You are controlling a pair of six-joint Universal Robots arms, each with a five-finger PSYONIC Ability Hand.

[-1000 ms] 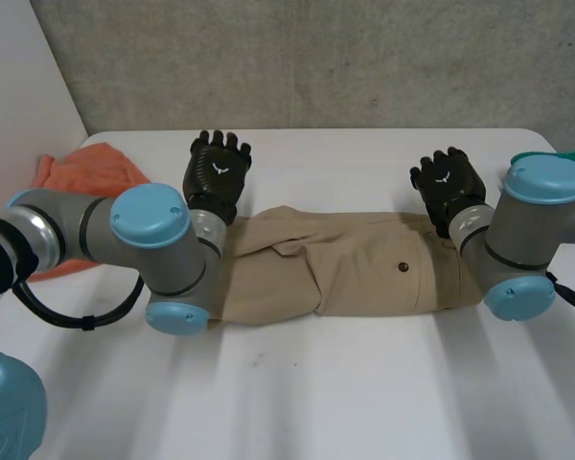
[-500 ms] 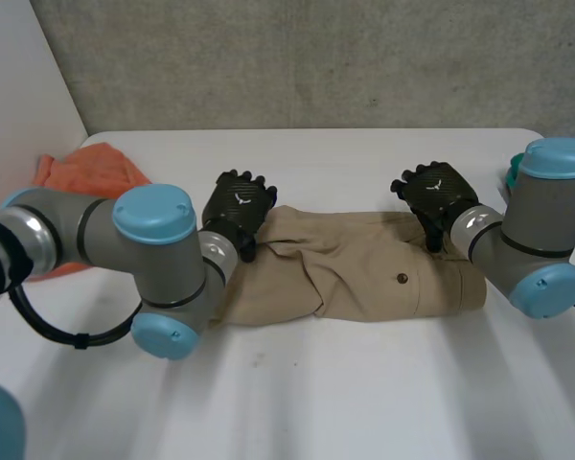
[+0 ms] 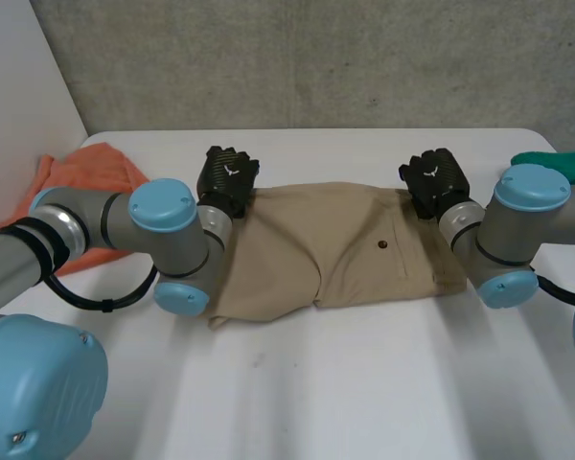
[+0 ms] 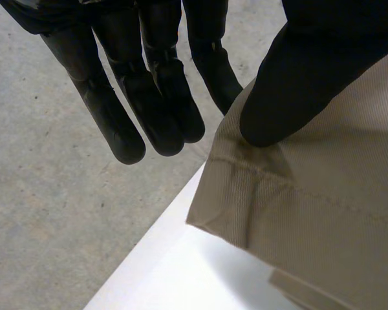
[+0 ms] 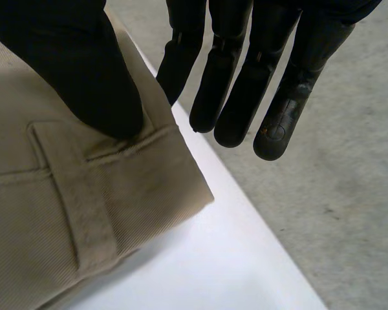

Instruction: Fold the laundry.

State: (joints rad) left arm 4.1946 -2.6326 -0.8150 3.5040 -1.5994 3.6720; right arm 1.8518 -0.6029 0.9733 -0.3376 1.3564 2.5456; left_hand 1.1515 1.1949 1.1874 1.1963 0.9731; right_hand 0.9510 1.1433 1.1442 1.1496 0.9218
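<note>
Beige trousers [image 3: 345, 249] lie folded across the middle of the white table [image 3: 364, 383], a dark button on top. My left hand [image 3: 228, 177] is at their far left corner. In the left wrist view its thumb [image 4: 291, 84] presses on that corner of the trousers [image 4: 310, 213], and one of its fingers [image 4: 149, 97] runs in under the edge. My right hand [image 3: 434, 177] is at the far right corner, by the waistband. There its thumb [image 5: 84, 71] pins the trousers [image 5: 45, 226] beside a belt loop, against one finger [image 5: 246, 84] behind the edge.
An orange cloth [image 3: 91, 172] lies at the table's far left, behind my left arm. Something green [image 3: 556, 161] pokes in at the right edge. The table's far edge runs just beyond both hands, with a grey wall behind it.
Both hands came down from beyond the trousers' far edge onto the far corners and closed on them. The bunched flap on the left side now lies flatter.
</note>
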